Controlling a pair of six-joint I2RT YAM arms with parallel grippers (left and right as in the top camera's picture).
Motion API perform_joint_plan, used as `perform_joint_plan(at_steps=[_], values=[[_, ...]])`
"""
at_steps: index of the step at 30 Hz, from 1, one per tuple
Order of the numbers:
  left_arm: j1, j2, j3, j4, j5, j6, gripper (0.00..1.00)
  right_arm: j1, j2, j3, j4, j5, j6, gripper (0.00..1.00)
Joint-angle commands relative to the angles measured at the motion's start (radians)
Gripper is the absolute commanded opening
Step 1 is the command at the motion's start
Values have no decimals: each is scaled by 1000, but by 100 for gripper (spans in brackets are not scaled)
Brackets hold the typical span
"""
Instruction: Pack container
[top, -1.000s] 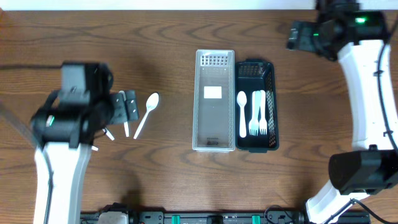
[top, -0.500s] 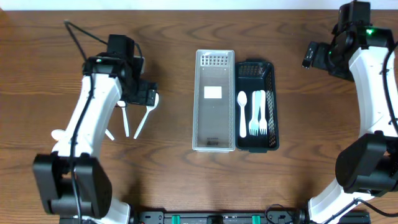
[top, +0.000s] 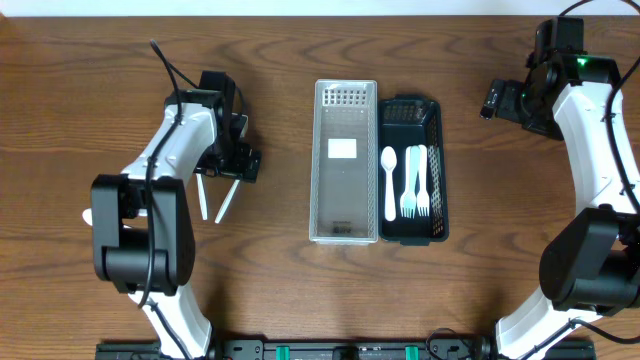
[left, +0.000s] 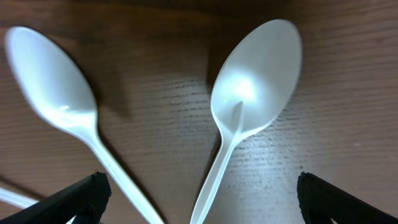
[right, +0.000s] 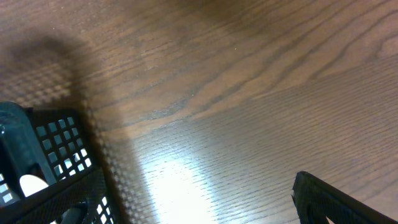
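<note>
Two white plastic spoons lie on the wood table; in the left wrist view one is at the centre right and the other at the left. Overhead only their handles show below my left gripper. My left gripper is open just above them, its fingertips to either side of the two handles. The black mesh basket holds a white spoon and white forks. My right gripper is open and empty, to the right of the basket's far end.
A clear plastic container with a white label stands against the basket's left side. A thin white piece lies at the left edge of the left wrist view. Bare wood table surrounds the items.
My left arm has swung in from the front left and come down over the two spoons. My right arm has shifted slightly near the basket's far right.
</note>
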Motion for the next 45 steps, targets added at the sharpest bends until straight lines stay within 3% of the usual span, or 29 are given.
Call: perform_joint_plan(at_steps=[1, 9, 11, 15, 17, 31, 36, 45], values=[[0, 40, -3, 8, -1, 9, 98, -1, 0, -3, 5, 3, -12, 99], [-2, 64, -46, 42, 0, 10, 100, -1, 0, -3, 5, 3, -12, 99], [-2, 64, -47, 46, 0, 10, 96, -1, 0, -3, 5, 3, -12, 99], [-2, 64, -47, 49, 0, 9, 75, -1, 0, -3, 4, 3, -12, 99], [-2, 64, -47, 49, 0, 9, 59, -1, 0, -3, 2, 3, -12, 99], [-2, 64, -47, 48, 41, 5, 15, -1, 0, -3, -6, 3, -12, 99], [-2, 64, -47, 48, 41, 5, 6, -1, 0, -3, -6, 3, -12, 99], [-6, 50, -13, -2, 40, -19, 6, -1, 0, -3, -6, 3, -12, 99]])
